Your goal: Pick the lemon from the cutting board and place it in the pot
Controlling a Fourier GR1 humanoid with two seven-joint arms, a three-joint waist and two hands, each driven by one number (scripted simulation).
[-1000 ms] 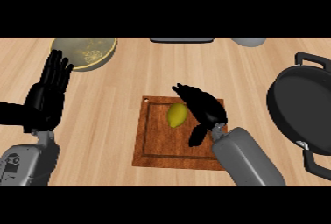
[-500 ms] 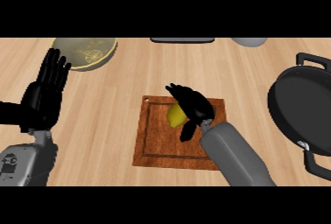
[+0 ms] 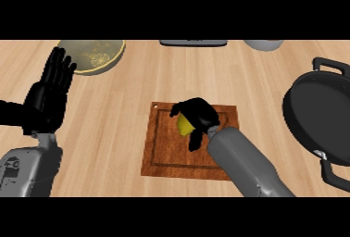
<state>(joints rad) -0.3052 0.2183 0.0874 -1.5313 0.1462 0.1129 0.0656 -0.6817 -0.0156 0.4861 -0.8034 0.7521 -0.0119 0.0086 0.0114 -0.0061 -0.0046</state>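
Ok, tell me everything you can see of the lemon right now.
Only a sliver of the lemon shows: a yellow, smooth-looking curve peeking out at the left of the right hand, whose black fingers curl over and around it and hide the rest. It sits on the upper middle of the brown wooden cutting board, not in the dark pot at the right. Whether it is lifted off the board cannot be told.
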